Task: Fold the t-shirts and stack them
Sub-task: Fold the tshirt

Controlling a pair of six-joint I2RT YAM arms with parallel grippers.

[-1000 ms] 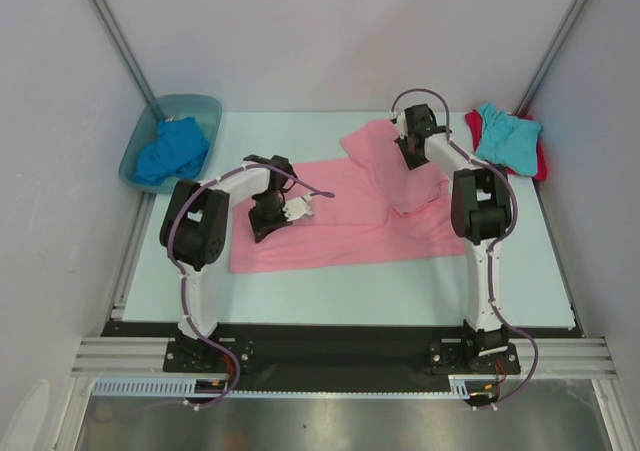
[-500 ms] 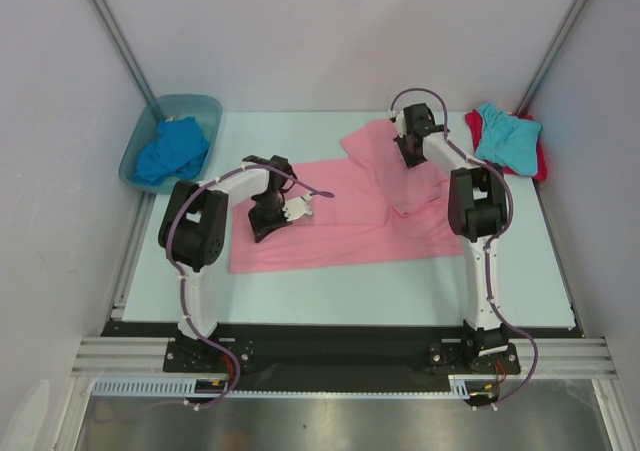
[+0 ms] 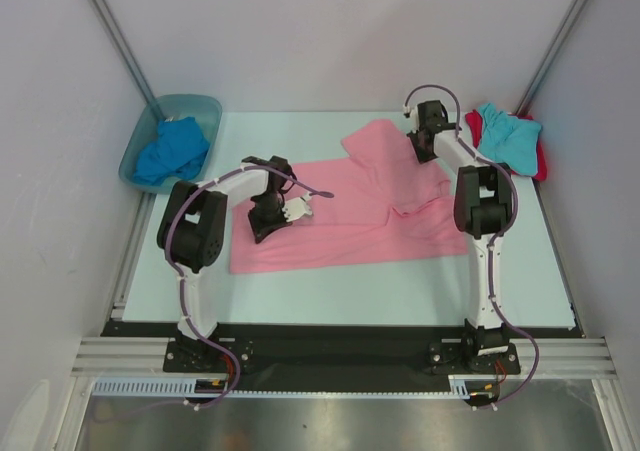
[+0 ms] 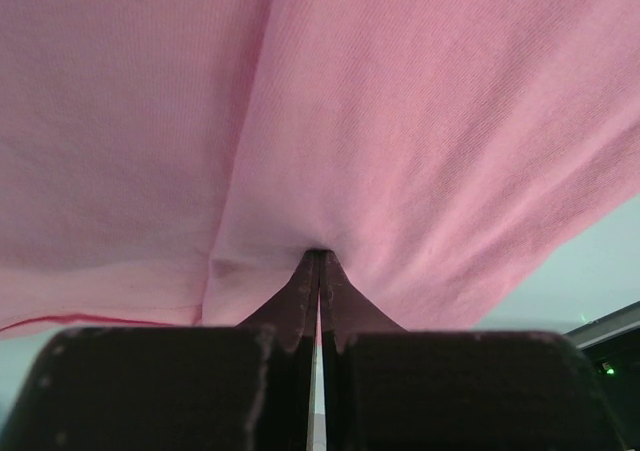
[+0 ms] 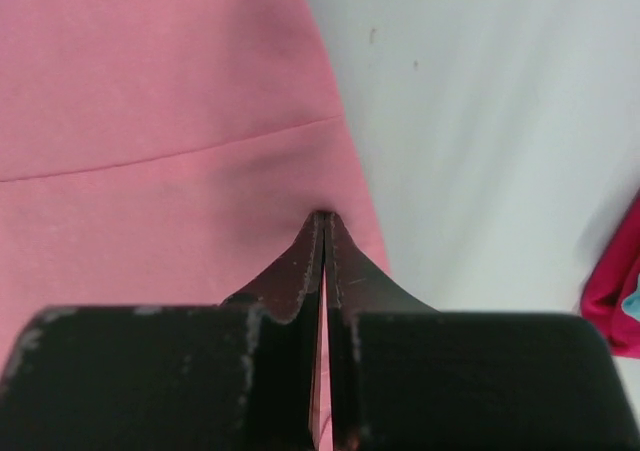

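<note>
A pink t-shirt (image 3: pixel 345 226) lies spread across the middle of the table, one sleeve reaching toward the back. My left gripper (image 3: pixel 308 208) is shut on a fold of it near its left-centre; in the left wrist view the fingertips (image 4: pixel 318 254) pinch pink cloth (image 4: pixel 420 121) that drapes over them. My right gripper (image 3: pixel 421 150) is shut on the pink shirt's back right edge, and its tips (image 5: pixel 322 215) bite the hem (image 5: pixel 180 221). A royal blue t-shirt (image 3: pixel 172 149) sits bunched in the tub. A turquoise t-shirt (image 3: pixel 508 136) rests on a red t-shirt (image 3: pixel 540 163) at the back right.
A blue-green translucent tub (image 3: pixel 203 109) stands at the back left corner. White enclosure walls close in on both sides and the back. Pale table surface (image 3: pixel 300 286) shows in front of the pink shirt. The red shirt's edge (image 5: pixel 612 306) lies just right of my right gripper.
My right gripper has moved to the right and back with the pink shirt's edge, drawing the bunched fold there flatter. The left gripper has stayed put.
</note>
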